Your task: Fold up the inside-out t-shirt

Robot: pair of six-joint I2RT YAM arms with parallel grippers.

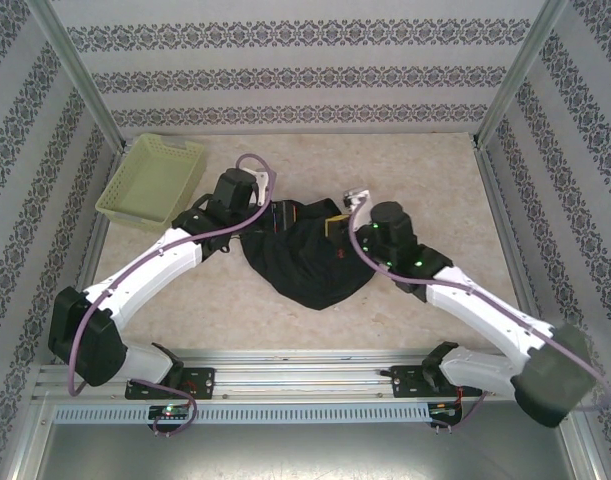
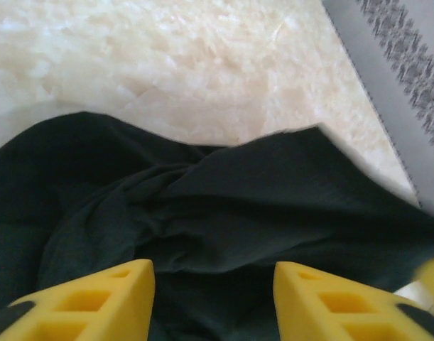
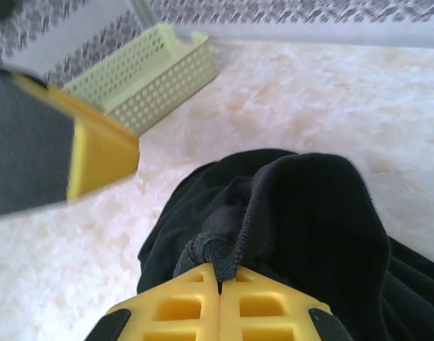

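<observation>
**Top external:** The inside-out t-shirt (image 1: 310, 258) lies bunched in a dark heap at mid-bench (image 1: 435, 180), between the two arms. The left claw (image 1: 273, 215) and right claw (image 1: 337, 226) sit at its far edge. Their opening cannot be judged from here. A lattice basket (image 1: 150, 180) stands apart at far left.

**Left wrist:** The yellow fingers (image 2: 96, 302) stand moderately apart with nothing pinched. Rumpled shirt lies beneath the gap.

**Right wrist:** The jaws are pressed together, clamping a fold of the shirt's stitched edge. The cloth rises in a ridge to the tips.

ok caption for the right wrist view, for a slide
Right gripper shut on a hem of the bunched black t-shirt, pale green basket beyond.
</observation>
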